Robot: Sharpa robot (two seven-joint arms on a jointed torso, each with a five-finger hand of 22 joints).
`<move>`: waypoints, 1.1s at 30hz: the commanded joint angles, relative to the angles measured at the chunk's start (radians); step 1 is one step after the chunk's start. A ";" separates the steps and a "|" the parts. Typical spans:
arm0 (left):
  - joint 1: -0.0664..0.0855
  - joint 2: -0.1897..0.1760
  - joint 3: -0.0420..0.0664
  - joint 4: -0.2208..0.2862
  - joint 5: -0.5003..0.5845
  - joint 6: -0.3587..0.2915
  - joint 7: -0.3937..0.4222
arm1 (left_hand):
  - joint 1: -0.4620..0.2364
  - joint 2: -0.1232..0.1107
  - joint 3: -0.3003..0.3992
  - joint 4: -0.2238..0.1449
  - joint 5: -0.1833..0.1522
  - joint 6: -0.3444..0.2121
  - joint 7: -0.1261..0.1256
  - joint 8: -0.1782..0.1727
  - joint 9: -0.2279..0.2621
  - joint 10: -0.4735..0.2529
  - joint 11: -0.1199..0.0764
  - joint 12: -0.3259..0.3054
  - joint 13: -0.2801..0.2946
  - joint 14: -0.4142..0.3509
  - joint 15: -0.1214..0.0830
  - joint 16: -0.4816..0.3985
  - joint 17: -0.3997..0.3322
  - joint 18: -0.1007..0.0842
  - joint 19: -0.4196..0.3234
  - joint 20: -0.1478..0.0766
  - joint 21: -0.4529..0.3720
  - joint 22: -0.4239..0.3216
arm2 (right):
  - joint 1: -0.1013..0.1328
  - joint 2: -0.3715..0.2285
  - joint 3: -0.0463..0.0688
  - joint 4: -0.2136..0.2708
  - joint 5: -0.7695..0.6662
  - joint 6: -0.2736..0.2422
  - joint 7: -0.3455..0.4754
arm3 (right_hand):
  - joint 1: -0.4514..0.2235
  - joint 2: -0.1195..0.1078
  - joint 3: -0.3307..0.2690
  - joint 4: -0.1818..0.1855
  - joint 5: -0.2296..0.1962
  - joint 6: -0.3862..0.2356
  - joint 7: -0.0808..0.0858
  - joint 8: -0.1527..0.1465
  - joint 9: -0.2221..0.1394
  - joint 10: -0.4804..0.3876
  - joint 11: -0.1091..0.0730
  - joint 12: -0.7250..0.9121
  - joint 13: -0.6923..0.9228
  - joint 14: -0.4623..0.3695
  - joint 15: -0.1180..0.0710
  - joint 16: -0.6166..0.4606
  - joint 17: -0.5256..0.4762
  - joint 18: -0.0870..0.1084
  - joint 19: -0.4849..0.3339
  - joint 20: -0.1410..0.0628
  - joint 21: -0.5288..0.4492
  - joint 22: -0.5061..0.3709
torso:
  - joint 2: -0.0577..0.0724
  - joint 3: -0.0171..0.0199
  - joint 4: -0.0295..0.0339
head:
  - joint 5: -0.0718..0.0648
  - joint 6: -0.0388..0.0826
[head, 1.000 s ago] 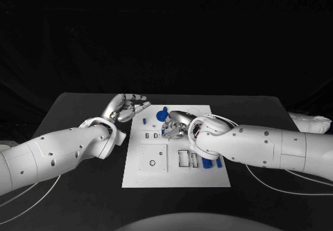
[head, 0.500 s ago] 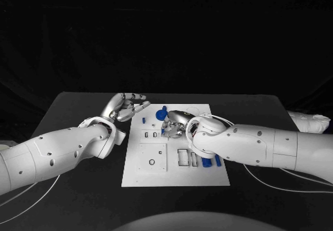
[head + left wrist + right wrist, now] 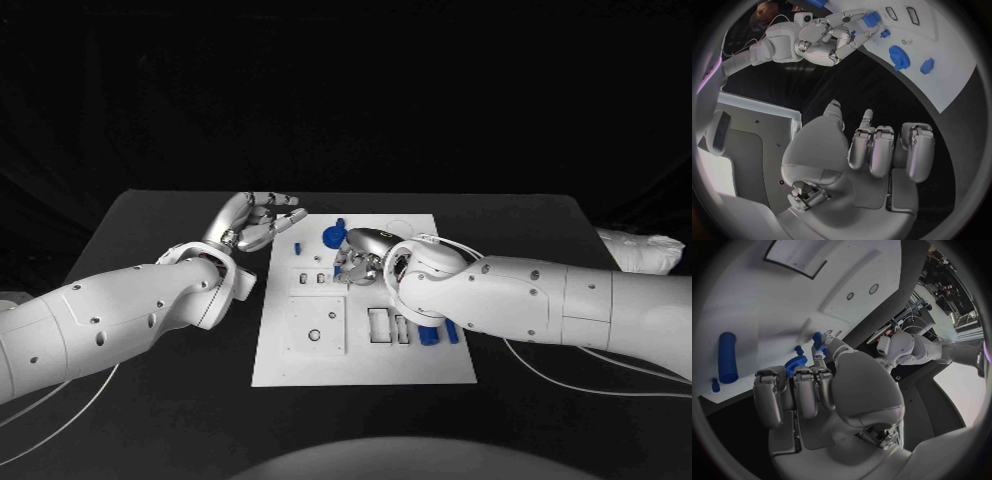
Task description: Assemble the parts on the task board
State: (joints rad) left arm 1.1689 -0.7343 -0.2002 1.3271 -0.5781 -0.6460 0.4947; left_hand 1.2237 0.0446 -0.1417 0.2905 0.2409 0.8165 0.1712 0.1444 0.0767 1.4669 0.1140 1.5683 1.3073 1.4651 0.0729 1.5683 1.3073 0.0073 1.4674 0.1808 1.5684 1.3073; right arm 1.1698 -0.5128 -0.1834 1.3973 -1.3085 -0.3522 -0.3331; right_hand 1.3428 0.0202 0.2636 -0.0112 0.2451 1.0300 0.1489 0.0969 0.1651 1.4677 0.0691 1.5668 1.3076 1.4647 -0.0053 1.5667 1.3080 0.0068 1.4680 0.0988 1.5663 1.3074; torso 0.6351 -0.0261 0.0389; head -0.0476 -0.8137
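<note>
At the middle of the head view, a white rectangular task board (image 3: 361,300) lay flat on the black table (image 3: 144,215), its long side running from the centre toward the lower part of the frame. Over the board's upper half, the right hand (image 3: 361,262) was held over the plate, fingers curled inward; the left wrist view showed a small blue part (image 3: 871,19) between its fingertips, above the board surface, so it appeared to be pinching that piece. Just above and left of that hand in the head view sat a round blue gear-like part (image 3: 335,238), and a small blue peg (image 3: 299,248) stood near the board's upper left edge. Lower on the board, right of two rectangular slots (image 3: 382,327), some blue pieces (image 3: 428,335) lay partly hidden under the right forearm. A square raised white panel (image 3: 316,326) with a round hole occupied the board's lower left.

Left of the board's top corner, the left hand (image 3: 257,222) hovered off the plate above the table, palm up, fingers curled and holding nothing.
</note>
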 commanded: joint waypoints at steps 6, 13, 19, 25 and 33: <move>0.001 0.005 0.001 0.002 -0.003 0.006 0.011 | 0.009 -0.001 -0.006 0.001 0.005 0.006 0.003 -0.004 -0.001 0.104 -0.007 0.002 0.264 0.106 -0.006 0.003 0.263 -0.007 0.103 0.003 0.002 0.263 | -0.001 0.002 0.000 0.003 -0.009 -0.006 0.011 | -0.003 0.000 -0.001 -0.004 -0.002 0.002 -0.002 -0.003 -0.001 0.103 0.008 0.004 0.263 0.106 0.006 0.004 0.263 -0.007 0.103 0.007 0.004 0.263 | 0.000 -0.0008 -0.0008 | 0.002 0.001; 0.001 0.006 0.001 0.000 -0.003 0.006 0.011 | 0.009 -0.001 -0.006 0.001 0.005 0.006 0.003 -0.004 -0.001 0.104 -0.007 0.002 0.264 0.106 -0.006 0.003 0.263 -0.007 0.103 0.003 0.002 0.263 | -0.001 0.004 0.000 0.003 -0.009 0.003 0.008 | -0.004 -0.003 -0.003 -0.005 -0.005 0.001 0.000 -0.005 -0.001 0.103 0.010 0.004 0.263 0.106 0.007 0.004 0.263 -0.007 0.103 0.008 0.004 0.263 | -0.001 -0.0005 -0.0002 | 0.001 0.001; 0.001 0.006 0.001 0.000 -0.003 0.006 0.011 | 0.009 -0.001 -0.006 0.001 0.005 0.006 0.003 -0.004 -0.001 0.104 -0.007 0.002 0.264 0.106 -0.006 0.003 0.263 -0.007 0.103 0.003 0.002 0.263 | -0.001 0.003 0.000 0.002 -0.011 0.012 0.004 | -0.005 -0.007 -0.004 -0.007 -0.009 -0.004 0.002 -0.010 -0.004 0.103 0.012 0.004 0.263 0.106 0.010 0.004 0.263 -0.007 0.103 0.011 0.004 0.263 | 0.000 -0.0004 -0.0008 | 0.003 0.002; 0.001 0.007 0.001 -0.001 -0.003 0.007 0.012 | 0.009 -0.001 -0.006 0.001 0.005 0.006 0.003 -0.004 -0.001 0.104 -0.007 0.002 0.264 0.106 -0.006 0.003 0.263 -0.007 0.103 0.003 0.002 0.263 | -0.001 0.003 0.000 0.004 -0.018 0.023 0.005 | -0.006 -0.010 -0.005 -0.008 -0.012 -0.018 0.004 -0.021 -0.008 0.103 0.014 0.004 0.263 0.106 0.013 0.004 0.263 -0.007 0.103 0.015 0.004 0.263 | -0.001 -0.0001 -0.0008 | 0.004 0.001; 0.001 0.008 0.001 -0.002 -0.003 0.007 0.012 | 0.009 -0.001 -0.006 0.001 0.005 0.006 0.003 -0.004 -0.001 0.104 -0.007 0.002 0.264 0.106 -0.006 0.003 0.263 -0.007 0.103 0.003 0.002 0.263 | -0.002 0.002 0.000 0.006 -0.031 0.040 0.002 | -0.011 -0.018 -0.007 -0.010 -0.021 -0.060 0.003 -0.036 -0.020 0.103 0.014 0.004 0.263 0.106 0.016 0.004 0.263 -0.007 0.103 0.021 0.004 0.263 | 0.000 -0.0006 -0.0003 | 0.001 0.001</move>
State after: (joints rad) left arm 1.1689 -0.7292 -0.2001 1.3240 -0.5782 -0.6459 0.4949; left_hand 1.2237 0.0445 -0.1417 0.2906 0.2409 0.8165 0.1712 0.1444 0.0767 1.4669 0.1140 1.5683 1.3073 1.4651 0.0729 1.5683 1.3080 0.0073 1.4674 0.1808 1.5684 1.3073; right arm 1.1690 -0.5110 -0.1837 1.4017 -1.3160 -0.3386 -0.3318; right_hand 1.3321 0.0100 0.2581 -0.0165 0.2277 0.9762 0.1522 0.0642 0.1473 1.4678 0.0762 1.5668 1.3074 1.4684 0.0055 1.5667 1.3076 0.0068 1.4679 0.1131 1.5663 1.3080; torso 0.6348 -0.0264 0.0379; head -0.0451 -0.8120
